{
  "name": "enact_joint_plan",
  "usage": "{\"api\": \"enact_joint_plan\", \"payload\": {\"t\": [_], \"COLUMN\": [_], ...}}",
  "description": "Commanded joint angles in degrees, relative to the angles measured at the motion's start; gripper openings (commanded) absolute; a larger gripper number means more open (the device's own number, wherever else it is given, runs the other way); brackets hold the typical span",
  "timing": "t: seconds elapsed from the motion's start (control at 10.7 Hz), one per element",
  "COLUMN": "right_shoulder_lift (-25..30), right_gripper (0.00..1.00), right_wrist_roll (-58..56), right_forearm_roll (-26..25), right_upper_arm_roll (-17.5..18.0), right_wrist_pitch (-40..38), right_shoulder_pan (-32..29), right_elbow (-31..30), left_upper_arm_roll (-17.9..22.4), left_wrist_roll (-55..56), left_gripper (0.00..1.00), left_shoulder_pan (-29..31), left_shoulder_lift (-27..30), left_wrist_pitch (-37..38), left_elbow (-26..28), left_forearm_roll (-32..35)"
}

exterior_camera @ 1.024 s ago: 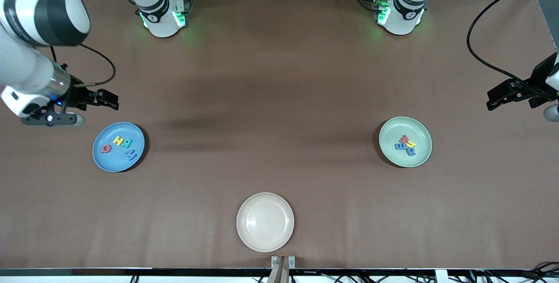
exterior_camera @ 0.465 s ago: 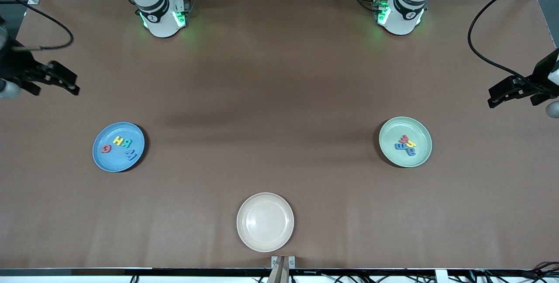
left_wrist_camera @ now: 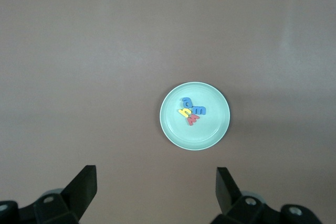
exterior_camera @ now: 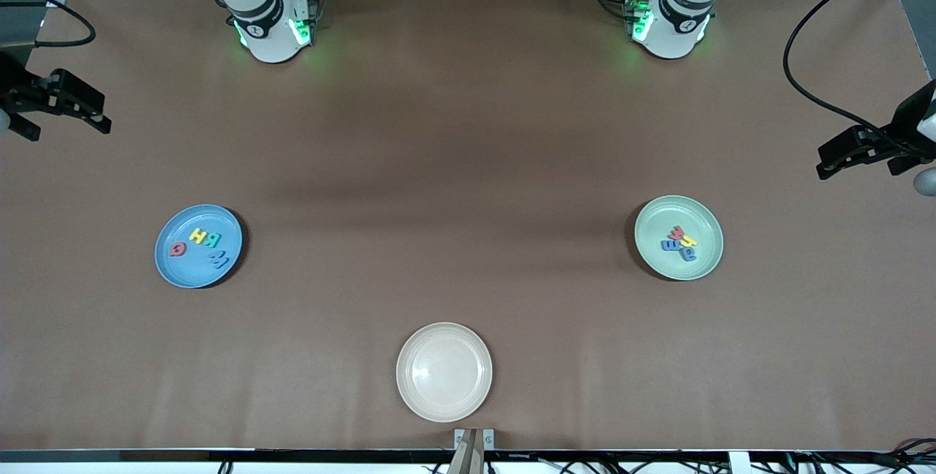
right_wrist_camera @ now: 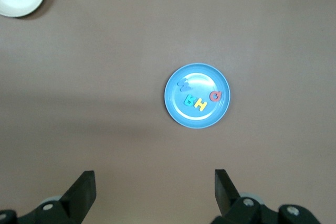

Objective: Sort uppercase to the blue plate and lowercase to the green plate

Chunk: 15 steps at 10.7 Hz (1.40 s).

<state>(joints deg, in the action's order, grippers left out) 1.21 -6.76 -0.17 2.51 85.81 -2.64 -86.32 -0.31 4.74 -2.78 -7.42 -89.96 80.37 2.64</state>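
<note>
The left gripper point(exterior_camera: 852, 156) is held high over the bare table at the left arm's end, its jaws spread wide with nothing between them. In the left wrist view the green plate point(left_wrist_camera: 216, 132) is seen past the open fingertips point(left_wrist_camera: 84, 182), well apart from them. On that plate the lowercase letters lie bunched and touching: a blue a point(left_wrist_camera: 186, 102), a blue m point(left_wrist_camera: 200, 110), a small yellow letter point(left_wrist_camera: 184, 113) and a red w point(left_wrist_camera: 192, 120).

The right gripper point(exterior_camera: 69, 104) is held up at the right arm's end of the table, its jaws likewise spread and empty. The blue plate point(right_wrist_camera: 210, 77) is seen well clear of its fingertips point(right_wrist_camera: 223, 184). On it are laid a red Q point(right_wrist_camera: 216, 96), a yellow H point(right_wrist_camera: 200, 104), a teal R point(right_wrist_camera: 188, 99) and a blue W point(right_wrist_camera: 184, 84). A cream-white plate point(exterior_camera: 444, 371) stands nearest the front camera, between the two coloured plates.
</note>
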Motion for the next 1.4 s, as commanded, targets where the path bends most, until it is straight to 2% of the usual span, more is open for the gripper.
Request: {"api": "enact_joint_plan", "payload": {"t": [0.0,0.47,0.74,1.3], "right_shoulder_lift": [0.90,1.87,1.61,1.34], "right_gripper": [1.00,1.00,1.00,1.00], "right_wrist_roll": [-1.24,-3.51,-3.52,-3.43], "right_forearm_roll": [-0.10,-0.10,-0.01,0.87], "right_upper_arm_roll": [0.57,-0.14,-0.14,-0.14], "right_wrist_pitch": [-1.79,-2.67,-1.97,-1.17], "right_shoulder_pan": [-0.96,-2.45,-2.54,-2.54], "right_elbow": [0.80,0.63,0.54,0.45], "left_upper_arm_roll": [-0.04,-0.04,-0.30,-0.39], "left_wrist_roll": [-1.05,-1.05,-1.05,-1.13], "left_gripper": [1.00,1.00,1.00,1.00], "left_shoulder_pan": [0.32,0.32,0.23,0.23], "left_shoulder_lift": [1.62,1.62,1.53,1.71], "left_wrist_pitch": [0.31,0.40,4.43,6.46], "left_elbow": [1.46,1.46,1.46,1.02], "left_forearm_roll": [-0.44,-0.44,-0.53,-1.15]}}
